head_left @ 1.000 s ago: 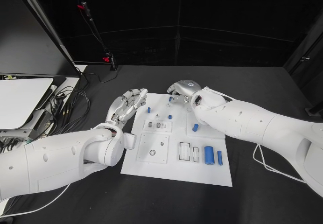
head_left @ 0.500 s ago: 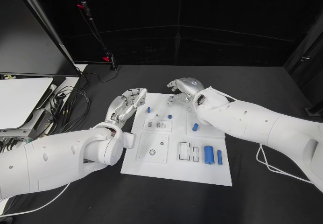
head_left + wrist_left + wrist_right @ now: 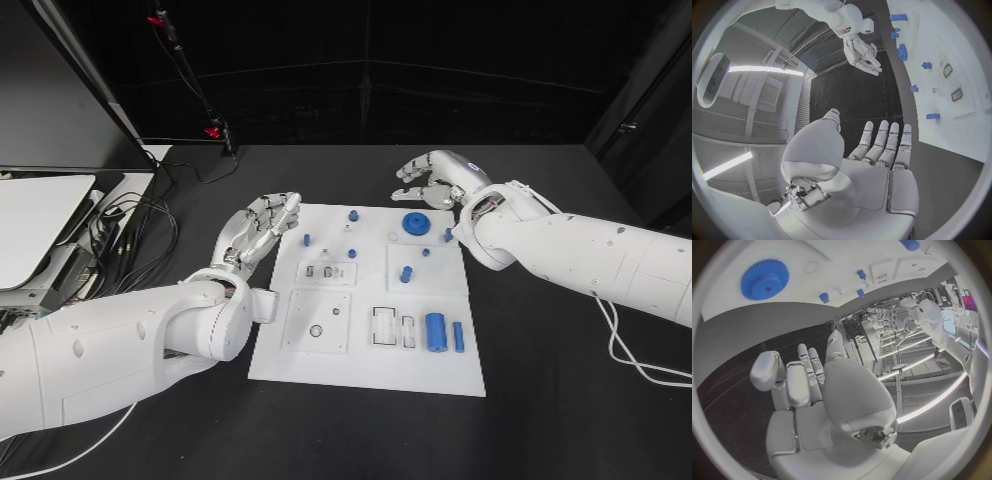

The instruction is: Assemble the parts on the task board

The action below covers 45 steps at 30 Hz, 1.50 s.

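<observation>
The right hand (image 3: 434, 178) hovers empty above the table (image 3: 548, 400) in the upper centre, beyond the task board (image 3: 361, 365), fingers loosely apart. The left hand (image 3: 261, 226), left of centre, is flat and spread, holding nothing. A blue gear (image 3: 417, 224) lies on the board's upper part.

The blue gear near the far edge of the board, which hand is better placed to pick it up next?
Probably the right hand: open, hovering just beyond the blue gear. The left hand sits off the task board's left edge, farther away.
</observation>
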Tool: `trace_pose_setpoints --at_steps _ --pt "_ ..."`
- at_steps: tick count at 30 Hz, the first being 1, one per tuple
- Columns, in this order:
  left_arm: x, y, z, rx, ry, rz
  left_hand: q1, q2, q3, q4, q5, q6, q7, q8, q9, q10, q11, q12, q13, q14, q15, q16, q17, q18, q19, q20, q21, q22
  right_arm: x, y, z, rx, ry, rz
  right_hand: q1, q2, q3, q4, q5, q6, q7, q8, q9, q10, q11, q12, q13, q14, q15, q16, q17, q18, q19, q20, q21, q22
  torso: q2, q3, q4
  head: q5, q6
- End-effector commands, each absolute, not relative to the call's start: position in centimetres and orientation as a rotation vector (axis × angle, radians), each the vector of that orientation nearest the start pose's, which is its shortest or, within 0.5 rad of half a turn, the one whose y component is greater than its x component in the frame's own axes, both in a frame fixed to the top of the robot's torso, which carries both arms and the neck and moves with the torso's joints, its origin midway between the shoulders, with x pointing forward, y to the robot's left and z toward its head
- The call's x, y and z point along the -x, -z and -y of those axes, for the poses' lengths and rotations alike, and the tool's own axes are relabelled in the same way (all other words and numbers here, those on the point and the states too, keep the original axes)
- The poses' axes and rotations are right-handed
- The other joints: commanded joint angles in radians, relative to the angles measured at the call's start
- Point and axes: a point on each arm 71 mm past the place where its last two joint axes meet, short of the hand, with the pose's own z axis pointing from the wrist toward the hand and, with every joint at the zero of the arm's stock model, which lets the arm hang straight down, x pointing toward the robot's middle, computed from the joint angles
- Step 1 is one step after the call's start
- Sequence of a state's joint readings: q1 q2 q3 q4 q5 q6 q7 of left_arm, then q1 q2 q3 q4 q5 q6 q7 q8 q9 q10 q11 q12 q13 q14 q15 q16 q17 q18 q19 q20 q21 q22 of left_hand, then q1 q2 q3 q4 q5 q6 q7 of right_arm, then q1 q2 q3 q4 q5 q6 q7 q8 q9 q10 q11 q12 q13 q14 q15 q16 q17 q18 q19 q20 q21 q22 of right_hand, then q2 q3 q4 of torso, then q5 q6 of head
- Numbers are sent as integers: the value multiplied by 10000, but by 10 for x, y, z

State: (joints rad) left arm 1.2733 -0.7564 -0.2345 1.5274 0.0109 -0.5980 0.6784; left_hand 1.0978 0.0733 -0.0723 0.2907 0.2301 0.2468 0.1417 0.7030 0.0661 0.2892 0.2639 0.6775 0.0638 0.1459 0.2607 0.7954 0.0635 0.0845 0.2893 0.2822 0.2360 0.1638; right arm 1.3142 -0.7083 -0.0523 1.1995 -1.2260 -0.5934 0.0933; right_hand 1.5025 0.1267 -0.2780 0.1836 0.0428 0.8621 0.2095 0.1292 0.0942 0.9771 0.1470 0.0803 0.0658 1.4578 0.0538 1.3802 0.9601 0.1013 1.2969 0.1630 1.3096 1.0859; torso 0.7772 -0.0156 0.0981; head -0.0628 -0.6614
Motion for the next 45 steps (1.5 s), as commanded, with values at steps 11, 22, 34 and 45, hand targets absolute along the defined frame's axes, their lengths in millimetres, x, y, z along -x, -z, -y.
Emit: trace_pose_setpoints --at_steps 11,22,34,45 --pt "-474 175 -186 7247 15371 -10215 22 82 -65 -1 80 -41 1559 -56 0 -32 3 -24 10 -69 26 -18 17 57 -95 0 7 -7 -557 126 275 -680 -5813 -13903 -262 -261 459 -30 47 -386 -351 -444 -171 905 -437 698 233 224 -302 324 831 -62 400 -265 343 595 -27 -5 -60 -495 75" --pt "-474 175 -186 7299 15412 -10288 162 140 -82 -10 171 -37 1561 -53 2 -19 2 -6 13 -76 28 7 18 60 -102 6 29 -2 -562 129 275 -1131 -5831 -14090 -834 -694 904 -78 14 -1333 -1399 -385 -190 -1252 -848 10387 8432 -2664 -447 -854 -1942 588 -3506 -543 -2699 -2758 -34 -19 -25 -638 81" --pt "-473 175 -185 7323 15447 -10325 188 162 -85 -5 184 -36 1560 -52 3 -16 2 -2 13 -78 29 12 18 60 -103 8 34 -1 -570 131 277 -1241 -5562 -14015 -2458 -1990 2201 992 808 -711 -1339 -157 -32 5937 -833 14905 15050 1130 -296 1906 6107 -110 -1154 -367 294 1441 -24 -2 -12 -538 64" --pt "-473 176 -186 7331 15421 -10324 211 194 -91 3 197 -33 1561 -50 3 -2 1 9 15 -77 30 21 19 62 -54 12 84 29 -576 148 265 -1155 -5245 -14977 -2241 -2463 3283 829 2131 -494 -609 263 92 5937 -751 14905 15050 1130 -284 1906 6107 -1013 2739 -299 2612 4849 -32 -11 -18 -515 74"
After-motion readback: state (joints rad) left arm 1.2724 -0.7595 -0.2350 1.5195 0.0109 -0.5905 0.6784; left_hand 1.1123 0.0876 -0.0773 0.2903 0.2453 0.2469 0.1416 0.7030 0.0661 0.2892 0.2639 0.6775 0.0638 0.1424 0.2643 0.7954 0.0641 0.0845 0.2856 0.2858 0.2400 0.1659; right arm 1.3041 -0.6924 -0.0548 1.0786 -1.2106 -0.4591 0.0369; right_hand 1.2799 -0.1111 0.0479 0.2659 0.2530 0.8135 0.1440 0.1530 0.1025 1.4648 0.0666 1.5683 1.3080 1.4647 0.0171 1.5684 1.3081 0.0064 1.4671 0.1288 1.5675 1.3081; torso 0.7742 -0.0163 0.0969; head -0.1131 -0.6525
